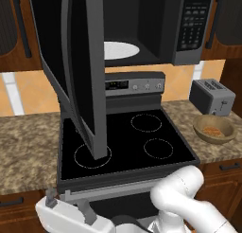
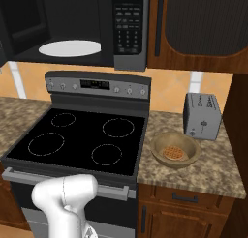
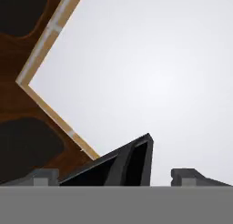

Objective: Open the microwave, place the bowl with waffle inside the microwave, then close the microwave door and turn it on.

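The bowl sits on the counter at the stove's three o'clock, beside the toaster; looks light, rigid, smooth; grip its rim; pincer fingers apart, empty.

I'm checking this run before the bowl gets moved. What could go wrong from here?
1. The microwave door hangs wide open over the stove; the arm may knock it while swinging right toward the bowl.
2. The bowl sits close to the toaster, so the open gripper could bump the toaster when coming down.
3. The waffle lies loose in the bowl; tilting on the lift to the microwave might spill it.
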